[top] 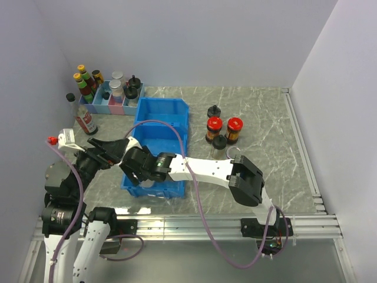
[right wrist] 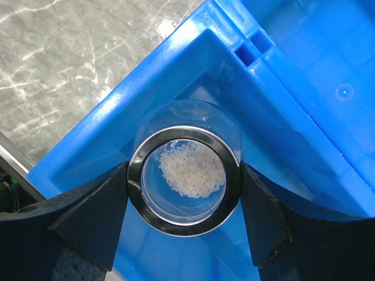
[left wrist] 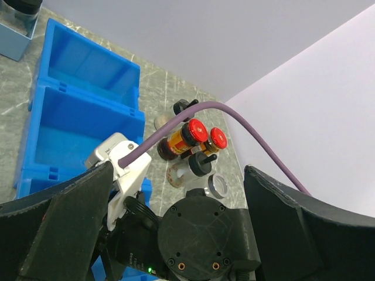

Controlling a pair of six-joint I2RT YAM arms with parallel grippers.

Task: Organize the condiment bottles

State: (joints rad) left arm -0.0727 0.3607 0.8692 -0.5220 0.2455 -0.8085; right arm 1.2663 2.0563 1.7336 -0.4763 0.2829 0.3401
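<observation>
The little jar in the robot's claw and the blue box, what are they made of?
The jar looks like clear glass, since white grains show through, with a shiny metal ring. The blue box looks like smooth glossy plastic: moulded ribs, bright reflections.

blue bin (top: 162,115), red-lidded jars (top: 215,123), grey marbled table (top: 265,118)
</observation>
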